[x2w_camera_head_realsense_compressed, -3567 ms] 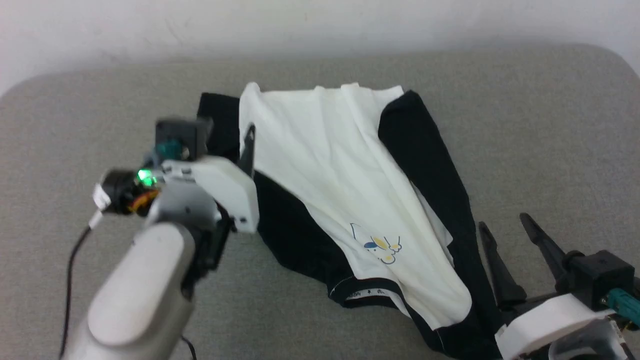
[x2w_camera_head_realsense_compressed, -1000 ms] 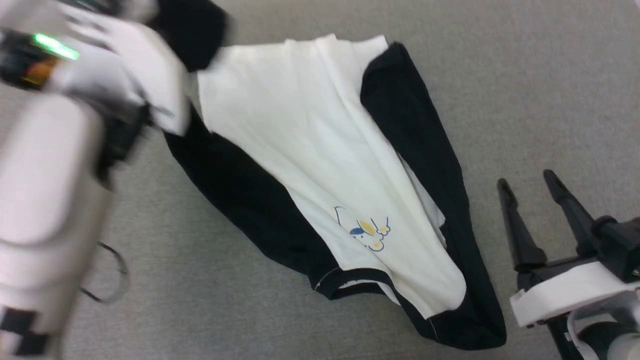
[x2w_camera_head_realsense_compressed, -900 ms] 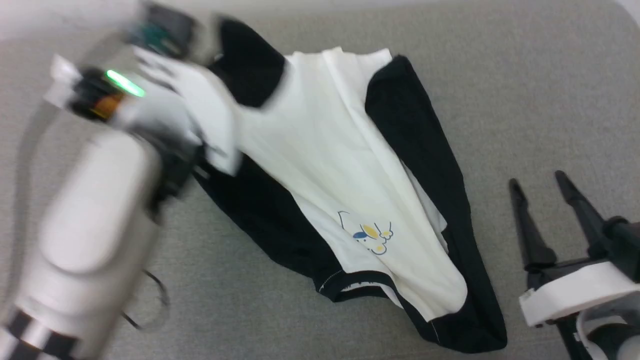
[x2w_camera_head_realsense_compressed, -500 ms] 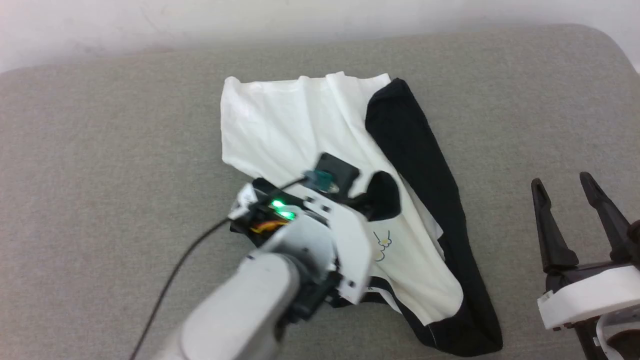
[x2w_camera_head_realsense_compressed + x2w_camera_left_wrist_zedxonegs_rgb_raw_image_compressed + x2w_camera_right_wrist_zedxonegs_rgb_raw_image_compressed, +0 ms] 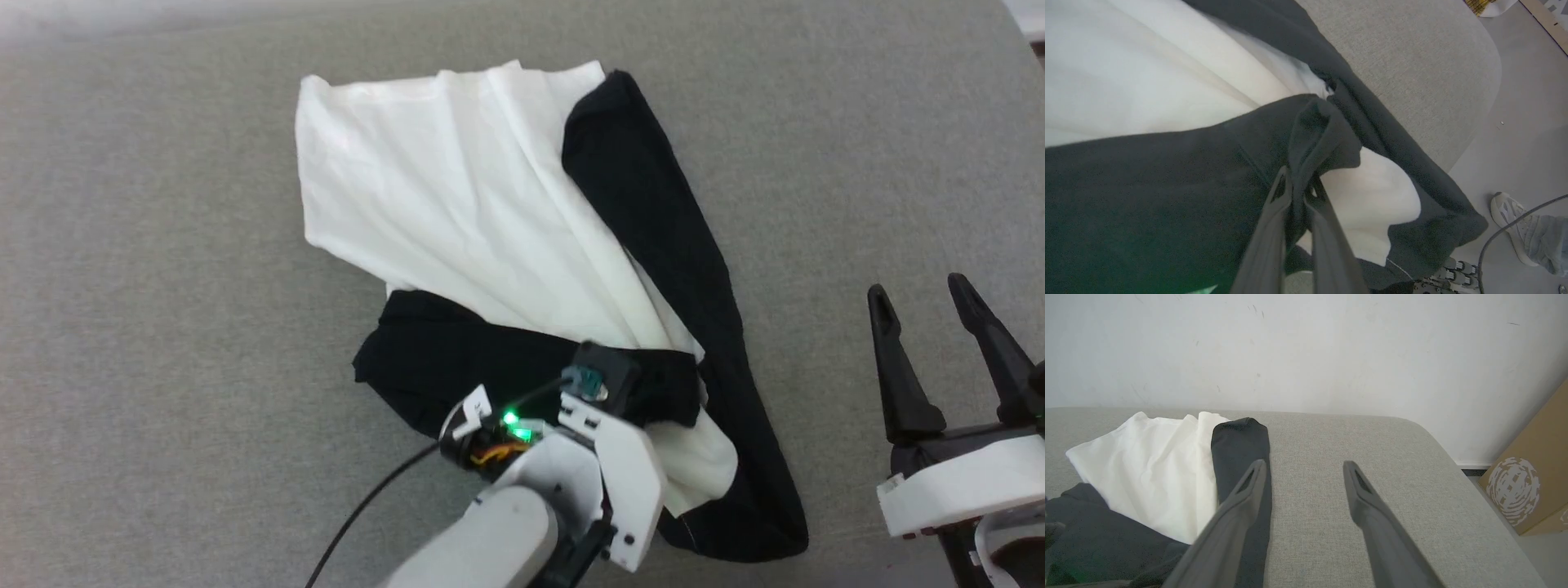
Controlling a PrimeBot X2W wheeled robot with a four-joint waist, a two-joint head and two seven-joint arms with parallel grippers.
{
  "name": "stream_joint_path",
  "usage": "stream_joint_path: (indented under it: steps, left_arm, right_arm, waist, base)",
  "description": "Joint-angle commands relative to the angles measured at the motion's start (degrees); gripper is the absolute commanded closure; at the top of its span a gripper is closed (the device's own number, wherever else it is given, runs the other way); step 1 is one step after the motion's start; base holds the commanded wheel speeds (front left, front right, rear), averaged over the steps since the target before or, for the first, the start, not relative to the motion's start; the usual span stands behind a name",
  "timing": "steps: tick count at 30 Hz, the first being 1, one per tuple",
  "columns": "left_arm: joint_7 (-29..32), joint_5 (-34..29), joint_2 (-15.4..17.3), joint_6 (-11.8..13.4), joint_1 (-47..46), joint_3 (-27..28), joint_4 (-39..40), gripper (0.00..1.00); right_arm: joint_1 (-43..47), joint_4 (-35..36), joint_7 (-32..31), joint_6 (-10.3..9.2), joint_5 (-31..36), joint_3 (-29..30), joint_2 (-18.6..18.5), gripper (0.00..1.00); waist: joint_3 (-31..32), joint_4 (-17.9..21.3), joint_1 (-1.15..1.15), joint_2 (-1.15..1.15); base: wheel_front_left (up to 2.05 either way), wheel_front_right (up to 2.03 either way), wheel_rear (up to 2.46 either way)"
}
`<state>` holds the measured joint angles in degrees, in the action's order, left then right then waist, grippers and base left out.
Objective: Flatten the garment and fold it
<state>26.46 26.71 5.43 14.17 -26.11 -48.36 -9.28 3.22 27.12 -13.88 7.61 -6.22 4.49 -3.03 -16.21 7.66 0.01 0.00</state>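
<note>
Two arms work over a grey fabric-covered desk [image 5: 122,286]. The left arm [image 5: 498,539] comes in from the bottom edge of the head view. Its pale forearm angles up and to the right, and its white wrist housing, lit by a green lamp, sits over the near part of the garment [image 5: 441,188].

In the left wrist view, the left gripper [image 5: 1296,181] has its jaws clenched on a bunched fold of a black sleeve [image 5: 1318,134]. The dark cloth is pinched between the two fingers [image 5: 1265,241] and puckers up just past their tips.

The garment lies rumpled near the middle of the desk. Its white body fans out toward the far side in soft creases. The gripped sleeve is drawn across the near part of that white body. A second black sleeve [image 5: 653,212] runs down the garment's right side to a dark heap at the near right.

The right arm [image 5: 955,490] rests at the lower right of the head view with its fingers pointing up the frame. The right gripper [image 5: 918,287] has its jaws spread wide, with nothing between them. It sits just beside the garment's right edge, over bare desk.

A black cable [image 5: 367,506] trails from the left wrist. A cardboard box [image 5: 1531,486] stands by the wall [image 5: 1306,347]. A person's foot [image 5: 1506,212] in a pale shoe is on the floor [image 5: 1527,102] past the desk's rounded corner.
</note>
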Motion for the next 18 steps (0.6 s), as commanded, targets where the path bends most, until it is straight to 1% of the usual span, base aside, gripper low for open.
stream_joint_path:
  steps: [1, 2, 3, 4, 5, 6, 10, 13, 16, 18]
  left_arm:
    - [-0.8, 0.4, -0.2, -0.4, 1.1, -0.3, -1.0, 1.00]
    - [-1.2, 0.8, -0.2, -0.6, 1.6, -0.2, -1.4, 1.00]
    - [-1.6, 1.1, -0.3, -0.8, 1.8, -0.2, -1.7, 0.90]
    - [-1.6, 1.1, -0.3, -0.8, 1.8, -0.2, -1.7, 0.90]
    - [-2.0, 1.4, -0.2, -1.1, 2.0, -0.1, -1.8, 0.54]
    - [-2.8, 1.8, -0.3, -1.3, 2.2, 0.1, -1.6, 0.00]
    - [-5.6, 2.3, 0.7, -3.1, 2.3, 0.6, 1.0, 0.00]
    - [-7.2, 2.0, 2.2, -3.8, 2.8, 0.8, 5.3, 0.00]
    - [-8.7, 1.3, 4.3, -3.4, 3.6, 1.7, 10.0, 0.00]
    - [-9.7, 0.7, 6.0, -2.5, 4.1, 2.9, 12.9, 0.00]
  right_arm:
    - [-0.6, 0.1, 0.6, -0.12, -0.4, 0.0, 0.1, 0.00]
    - [-0.6, 0.0, 0.7, -0.12, -0.4, 0.1, 0.1, 0.00]
    - [-0.7, -0.2, 0.8, -0.12, -0.4, 0.2, 0.1, 0.00]
    - [-0.7, -0.2, 0.8, -0.12, -0.4, 0.2, 0.1, 0.00]
    - [-0.8, -0.4, 0.9, -0.12, -0.4, 0.3, 0.1, 0.00]
    - [-0.9, -0.6, 0.9, -0.12, -0.5, 0.4, 0.1, 0.00]
    - [-1.2, -2.0, 0.7, -0.12, -0.8, 0.2, 0.1, 0.00]
    - [-1.2, -2.9, 0.2, -0.12, -1.0, 0.0, 0.1, 0.00]
    - [-1.2, -3.8, -0.3, -0.12, -0.9, -0.3, 0.1, 0.00]
    - [-1.1, -4.4, -0.7, -0.12, -0.9, -0.4, 0.1, 0.00]
  waist:
    - [-1.9, 0.8, -0.01, 0.00]
    - [-2.0, 0.7, -0.01, 0.00]
    - [-2.0, 0.6, -0.01, 0.00]
    - [-2.0, 0.6, -0.01, 0.00]
    - [-1.9, 0.4, -0.01, 0.00]
    - [-1.6, 0.1, -0.01, 0.00]
    - [0.9, -1.1, -0.01, 0.00]
    - [3.0, -2.2, -0.01, 0.00]
    - [5.0, -3.2, -0.01, 0.00]
    - [6.2, -3.8, -0.01, 0.00]
  base:
    - [0.00, 0.00, 0.00]
    - [0.00, 0.00, 0.00]
    - [0.00, 0.00, 0.00]
    - [0.00, 0.00, 0.00]
    - [0.00, 0.00, 0.00]
    - [0.00, 0.00, 0.00]
    - [0.00, 0.00, 0.00]
    - [0.00, 0.00, 0.00]
    - [0.00, 0.00, 0.00]
    - [0.00, 0.00, 0.00]
